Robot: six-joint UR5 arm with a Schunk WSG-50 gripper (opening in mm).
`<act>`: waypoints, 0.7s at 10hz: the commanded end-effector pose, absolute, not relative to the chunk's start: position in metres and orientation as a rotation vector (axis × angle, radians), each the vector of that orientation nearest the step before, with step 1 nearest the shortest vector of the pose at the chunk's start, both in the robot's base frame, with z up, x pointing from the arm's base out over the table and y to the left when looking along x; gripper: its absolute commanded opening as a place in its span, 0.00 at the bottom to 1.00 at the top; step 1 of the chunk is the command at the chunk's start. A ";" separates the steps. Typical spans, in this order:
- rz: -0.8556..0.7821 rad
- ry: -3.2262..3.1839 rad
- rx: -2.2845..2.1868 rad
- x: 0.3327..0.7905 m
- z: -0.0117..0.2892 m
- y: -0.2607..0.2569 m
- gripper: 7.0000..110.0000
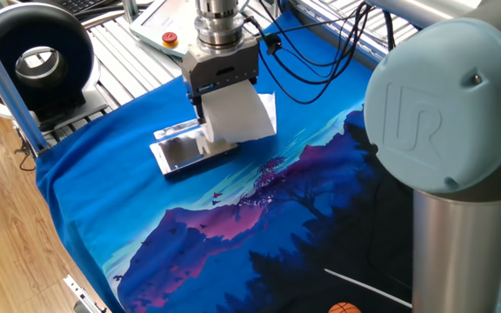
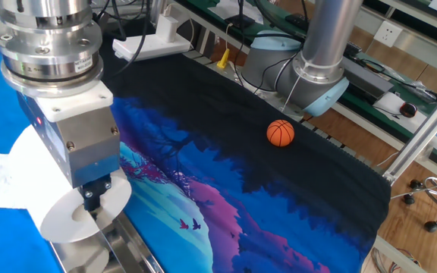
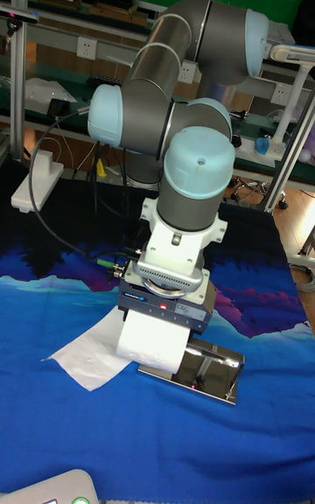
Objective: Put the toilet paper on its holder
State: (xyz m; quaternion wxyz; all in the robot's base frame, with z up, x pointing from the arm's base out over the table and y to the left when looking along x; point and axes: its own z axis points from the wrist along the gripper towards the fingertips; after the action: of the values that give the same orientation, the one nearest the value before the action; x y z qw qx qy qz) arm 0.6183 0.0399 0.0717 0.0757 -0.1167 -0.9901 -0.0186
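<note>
The toilet paper (image 1: 237,115) is gripped by the hand (image 1: 207,122), whose fingers are clamped on the roll from its two flat ends; one dark finger (image 2: 93,199) is seen pressed against the end face just above the hollow core. The roll is held lying on its side, directly over one end of the holder (image 1: 181,151), and its underside is touching or very nearly touching the shiny metal; which of the two cannot be told. In the tall fixed view the roll (image 3: 150,338) is seen at the left end of the holder (image 3: 214,371), the rest of the mirror-like plate being left bare to the right. A loose sheet of paper (image 3: 87,349) is trailed from the roll onto the cloth beside it.

The holder is laid flat on a blue cloth with a mountain print (image 1: 233,226), by which the tabletop is covered. A small orange ball (image 2: 280,133) is seen well apart from the roll, on the dark part of the cloth. A white pendant with a red button (image 1: 169,35) is seen beyond the cloth's edge, behind the hand.
</note>
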 end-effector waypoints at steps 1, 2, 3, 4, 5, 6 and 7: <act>-0.093 -2.952 -0.399 0.616 0.075 0.054 0.00; -0.107 -2.949 -0.428 0.617 0.077 0.061 0.00; -0.104 -2.950 -0.447 0.619 0.078 0.065 0.00; -0.100 -2.955 -0.460 0.620 0.078 0.069 0.00; -0.102 -2.961 -0.468 0.620 0.077 0.073 0.00; -0.089 -2.964 -0.470 0.619 0.076 0.073 0.00; -0.085 -2.969 -0.473 0.618 0.075 0.076 0.00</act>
State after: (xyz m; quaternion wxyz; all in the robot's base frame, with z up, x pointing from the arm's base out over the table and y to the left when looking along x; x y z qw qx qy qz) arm 0.6183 0.0665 0.0749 0.0718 -0.1482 -0.9860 -0.0247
